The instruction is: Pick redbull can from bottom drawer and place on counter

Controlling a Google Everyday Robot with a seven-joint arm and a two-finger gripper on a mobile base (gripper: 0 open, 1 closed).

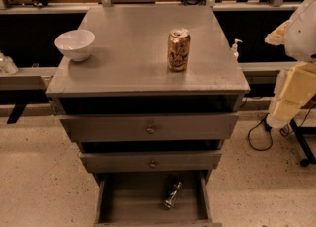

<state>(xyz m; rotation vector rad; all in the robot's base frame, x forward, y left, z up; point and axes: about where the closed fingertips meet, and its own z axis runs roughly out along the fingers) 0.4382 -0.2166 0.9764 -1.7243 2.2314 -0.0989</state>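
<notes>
The redbull can (173, 194), slim and silver with dark markings, lies tilted on the floor of the open bottom drawer (111, 204), right of its middle. The counter (138, 48) is the grey metal top of the cabinet. My arm and gripper (290, 95), white and pale yellow, hang at the right edge of the view, beside the cabinet's right side. The gripper is higher than the counter, well above and to the right of the can, and holds nothing I can see.
A white bowl (75, 44) stands at the counter's left and a gold-orange patterned can (178, 49) right of centre. Two shallower drawers with brass knobs (150, 130) stick out above the bottom drawer. Cables and a stand leg (301, 144) lie on the floor at right.
</notes>
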